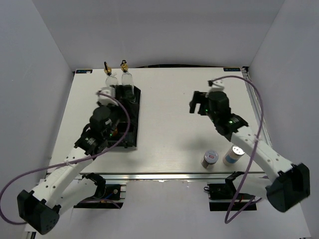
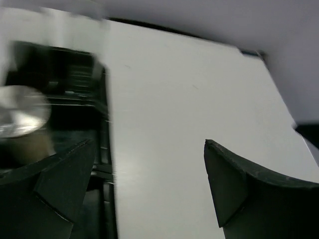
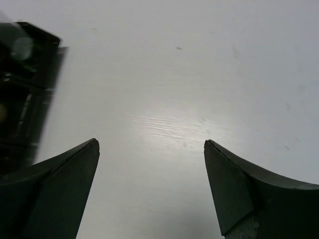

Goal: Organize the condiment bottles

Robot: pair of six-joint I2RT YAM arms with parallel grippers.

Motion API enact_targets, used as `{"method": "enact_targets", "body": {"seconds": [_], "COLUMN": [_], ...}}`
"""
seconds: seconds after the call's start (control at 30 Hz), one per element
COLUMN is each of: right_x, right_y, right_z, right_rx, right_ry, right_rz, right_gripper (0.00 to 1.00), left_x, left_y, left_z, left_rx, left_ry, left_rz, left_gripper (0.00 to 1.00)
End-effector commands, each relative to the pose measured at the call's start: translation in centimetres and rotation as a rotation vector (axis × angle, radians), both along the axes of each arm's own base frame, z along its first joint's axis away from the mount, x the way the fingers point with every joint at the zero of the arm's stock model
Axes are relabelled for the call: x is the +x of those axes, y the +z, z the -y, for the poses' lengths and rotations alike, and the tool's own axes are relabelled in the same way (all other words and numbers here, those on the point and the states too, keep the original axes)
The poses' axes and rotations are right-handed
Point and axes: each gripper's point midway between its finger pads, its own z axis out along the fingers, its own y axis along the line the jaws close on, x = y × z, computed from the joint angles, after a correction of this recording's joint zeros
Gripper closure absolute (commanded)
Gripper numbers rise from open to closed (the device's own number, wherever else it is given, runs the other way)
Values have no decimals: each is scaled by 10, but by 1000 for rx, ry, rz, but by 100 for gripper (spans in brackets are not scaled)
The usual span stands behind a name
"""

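Where the glass bottles stand: a clear glass bottle with gold pourer top (image 1: 112,80) and its twin (image 1: 126,78), upright at the far end of the black plastic compartment tray (image 1: 133,107).
Shaker in tray: beige silver-lidded shaker (image 2: 22,124), blurred, inside a compartment.
Shakers outside tray: red-label silver-lidded shaker (image 1: 210,159) and blue-white silver-lidded shaker (image 1: 233,155), side by side, well right of the tray.
Left gripper (image 2: 149,142): over the tray's right edge, jaws spread wide, empty.
Right gripper (image 3: 150,141): right of the tray, above the white table (image 3: 164,74), jaws spread wide, empty.

Bright, even overhead light on white table (image 1: 169,124); shadows soft. Pale glare streak at table centre in right wrist view. Left wrist view motion-blurred, black tray (image 2: 75,79) smeared at left.
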Motion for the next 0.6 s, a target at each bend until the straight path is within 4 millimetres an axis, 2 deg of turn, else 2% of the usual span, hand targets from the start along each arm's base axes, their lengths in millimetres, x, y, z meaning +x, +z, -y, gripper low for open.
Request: {"method": "enact_targets", "body": {"seconds": [0.0, 0.03, 0.07, 0.1, 0.13, 0.17, 0.2, 0.23, 0.27, 0.3, 0.33, 0.37, 0.4, 0.43, 0.5, 0.57], "right_x": [-12, -14, -12, -16, -20, -21, -25, -28, -29, -31, -33, -34, -35, -36, -38, -39], "right_y": [10, 8, 6, 10, 6, 5, 6, 2, 2, 1, -1, -1, -1, -3, -8, -10], "right_z": [63, 76, 100, 112, 124, 139, 146, 151, 157, 160, 162, 164, 165, 166, 167, 169], "right_rx": [83, 101, 125, 140, 137, 137, 140, 134, 137, 131, 129, 131, 130, 127, 125, 131], "right_ry": [-226, -263, -329, -363, -397, -439, -454, -468, -480, -483, -486, -488, -487, -486, -481, -480], "right_rz": [-6, -21, -36, -28, -44, -48, -49, -65, -66, -64, -70, -67, -66, -67, -70, -69], "right_gripper": [11, 11, 11, 11, 11, 11, 11, 11, 10, 11, 11, 10, 11, 11, 11, 10], "left_x": [-29, -35, -51, -58, -60, -86, -95, -98, -116, -120, -123, -131, -137, -139, -153, -169], "left_y": [25, 23, 22, 16, -3, -11, -9, -28, -37, -33, -41, -69, -76, -72, -90, -100], "left_z": [77, 93, 121, 136, 155, 183, 199, 215, 234, 248, 258, 273, 284, 295, 316, 328], "left_rx": [63, 80, 83, 102, 160, 178, 193, 240, 262, 277, 317, 372, 388, 403, 442, 460], "left_ry": [-318, -384, -502, -568, -639, -797, -864, -916, -986, -1013, -1042, -1087, -1126, -1159, -1242, -1318], "left_rz": [81, 88, 100, 89, 62, 52, 62, 36, 31, 41, 38, -24, -38, -17, -37, -39], "left_gripper": [2, 2, 2, 2, 2, 2, 2, 2, 2, 2, 2, 2, 2, 2, 2, 2]}}
